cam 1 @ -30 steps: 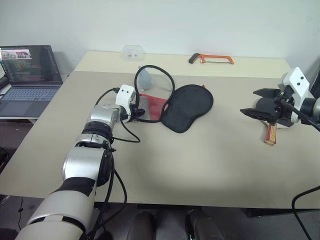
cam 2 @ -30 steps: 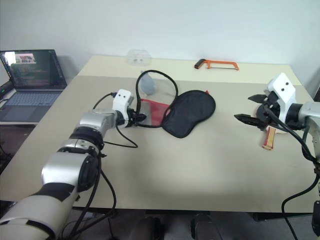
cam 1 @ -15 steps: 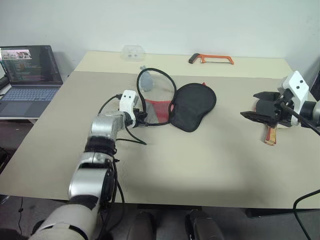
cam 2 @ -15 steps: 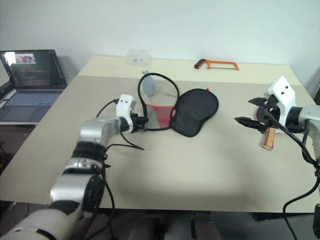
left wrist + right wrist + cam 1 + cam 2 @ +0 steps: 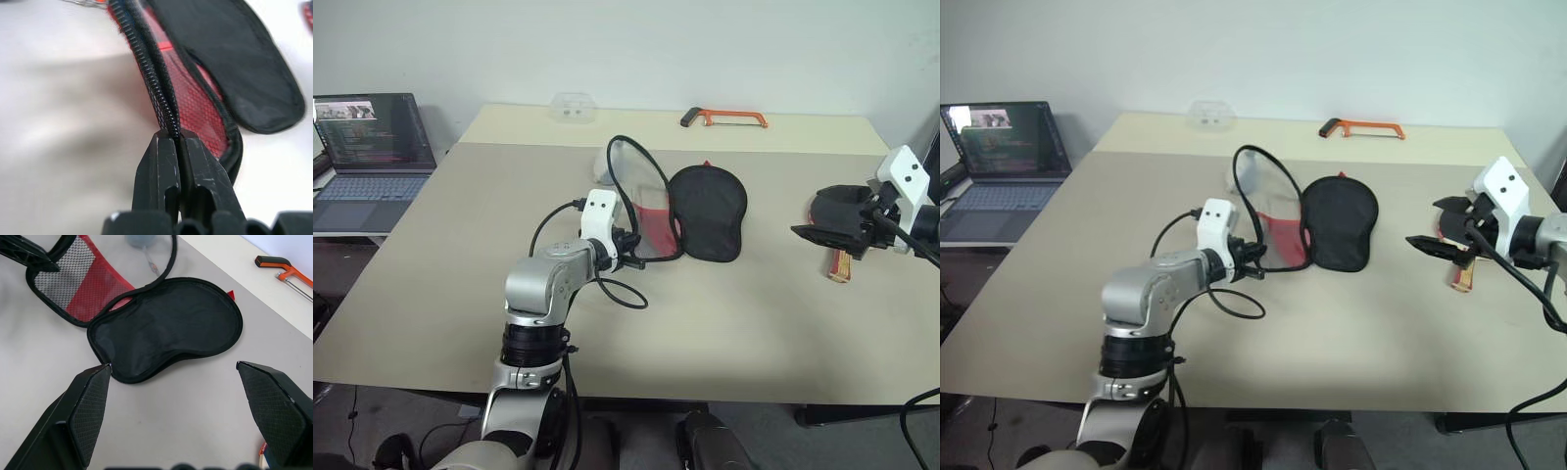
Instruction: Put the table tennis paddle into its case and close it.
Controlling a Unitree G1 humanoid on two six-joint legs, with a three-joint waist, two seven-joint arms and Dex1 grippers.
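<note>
beige table (image 5: 724, 333): open black case (image 5: 707, 211) mid-table, paddle (image 5: 839, 262) near right edge, orange hacksaw (image 5: 724, 117) at back.

Laptop (image 5: 367, 147) at upper left of the frame, screen text too small to read, no other legible markings

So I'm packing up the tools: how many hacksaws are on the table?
1. An orange hacksaw lies near the far edge of the table, beyond the open case. None other shows.
</note>
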